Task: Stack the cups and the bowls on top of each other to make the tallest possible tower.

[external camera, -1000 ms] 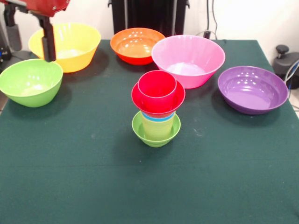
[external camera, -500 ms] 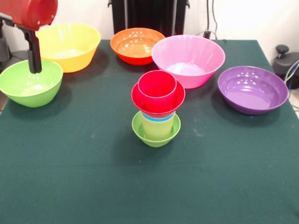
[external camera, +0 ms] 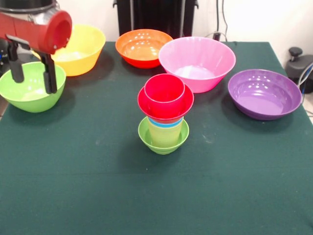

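The tower stands mid-table: a small lime-green bowl [external camera: 163, 142] holds a pale yellow cup [external camera: 165, 133], then a blue cup's rim [external camera: 166, 124], a small red bowl [external camera: 165, 108] and a red cup [external camera: 165, 89] on top. Loose bowls ring it at the back: green [external camera: 30, 92], yellow [external camera: 82, 49], orange [external camera: 143, 48], pink [external camera: 196, 61] and purple [external camera: 264, 94]. My gripper [external camera: 33, 85] hangs open over the green bowl at far left. One black finger is at the bowl's left side and the other finger [external camera: 49, 78] is at its right rim. Nothing is held.
The table's dark green cloth [external camera: 156, 196] stretches toward the front. A black device [external camera: 299, 63] with a cable sits just off the table's right edge. The green bowl lies close to the left edge.
My arm has swung from in front of the yellow bowl down to the green bowl. Both spread fingers still show. The tower and bowls have not moved.
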